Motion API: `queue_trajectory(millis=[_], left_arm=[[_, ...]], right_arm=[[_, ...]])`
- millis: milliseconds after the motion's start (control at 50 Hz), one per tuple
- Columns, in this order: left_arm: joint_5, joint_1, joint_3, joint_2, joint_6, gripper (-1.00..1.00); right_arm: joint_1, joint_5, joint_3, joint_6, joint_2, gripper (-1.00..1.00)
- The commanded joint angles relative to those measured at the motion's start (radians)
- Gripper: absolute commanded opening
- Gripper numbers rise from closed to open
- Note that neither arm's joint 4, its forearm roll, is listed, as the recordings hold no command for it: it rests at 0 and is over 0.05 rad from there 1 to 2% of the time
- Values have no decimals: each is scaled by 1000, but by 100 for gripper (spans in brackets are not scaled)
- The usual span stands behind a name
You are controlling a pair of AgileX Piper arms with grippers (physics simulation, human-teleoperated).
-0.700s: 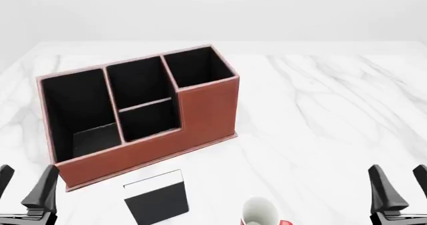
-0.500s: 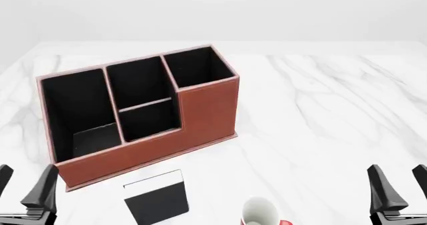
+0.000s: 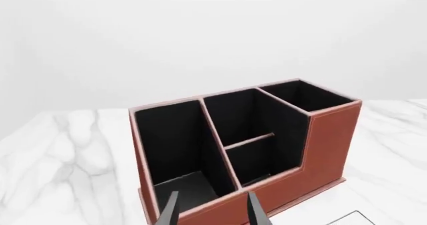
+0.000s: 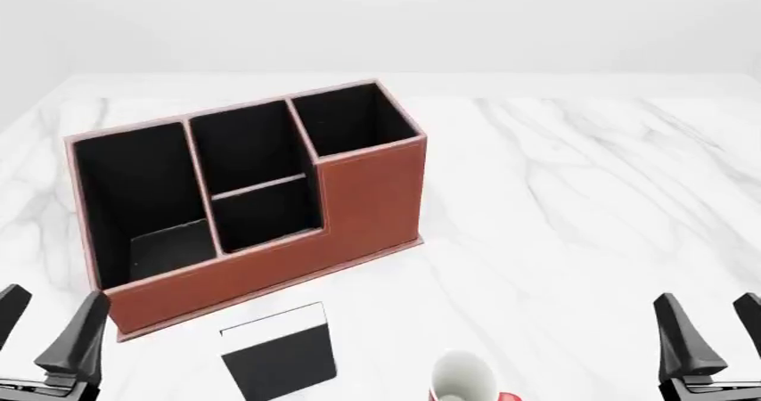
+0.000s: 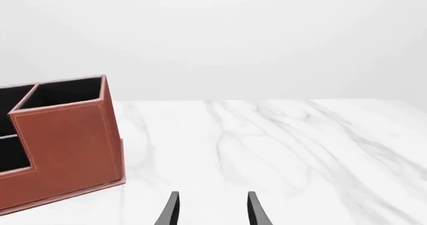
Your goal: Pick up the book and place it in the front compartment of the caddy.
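My left gripper (image 4: pixel 45 334) sits low at the near left edge of the table with its jaws spread and nothing between them; my right gripper (image 4: pixel 714 340) mirrors it at the near right, also spread and empty. Working outward from the left one, the caddy (image 4: pixel 356 200) stands just ahead, turned at an angle, its low stepped front wall facing me. The book (image 4: pixel 282 350) stands upright on the marble table (image 4: pixel 571 205) just in front of that wall, between the caddy and a white-and-red mug (image 4: pixel 466 381) that stands close on its right. The book is nearer my left arm, so I'd judge that the arm to use. It looks thin, stiff and light — standing upright it can be pinched across its thickness, but the black cover is probably slick. I'd come down over it and close across its thickness on the covers, keeping clear of the mug. From the left wrist view only a corner of the book (image 3: pixel 350 219) shows, so I'll steer by the front view.
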Motion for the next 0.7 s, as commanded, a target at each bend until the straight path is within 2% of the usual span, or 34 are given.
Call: queue_trajectory(millis=[20, 300, 700], left_arm=[[-3, 10, 13, 1, 8, 100], [3, 10, 14, 1, 12, 100], [60, 43, -23, 1, -30, 100]], right_arm=[[-1, 0, 0, -1, 0, 100], [0, 0, 0, -1, 0, 100], [-1, 0, 0, 0, 0, 100]])
